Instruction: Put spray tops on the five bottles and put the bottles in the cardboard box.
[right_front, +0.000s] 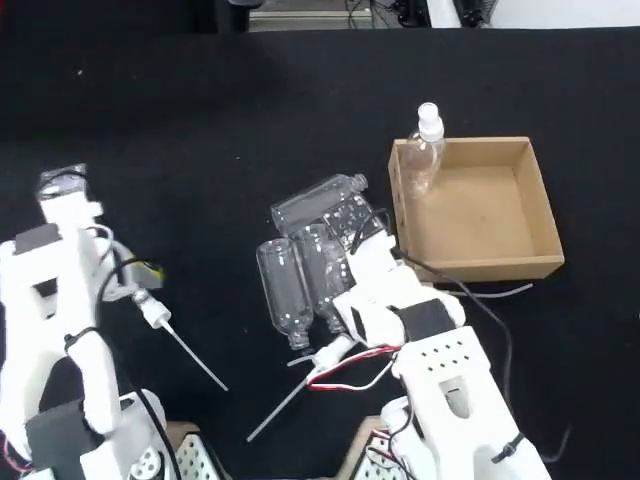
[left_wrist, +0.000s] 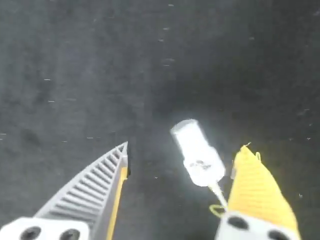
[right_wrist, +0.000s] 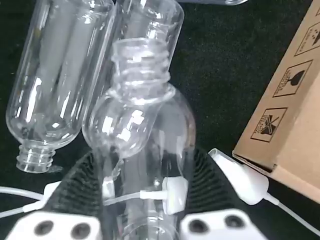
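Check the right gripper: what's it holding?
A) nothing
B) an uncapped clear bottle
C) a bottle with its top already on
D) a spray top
B: in the right wrist view the right gripper is closed around a clear bottle, and the bottle's threaded neck is bare and open.

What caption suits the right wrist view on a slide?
Right pincer grips an uncapped bottle beside a second bottle; a loose spray top lies by the cardboard box.
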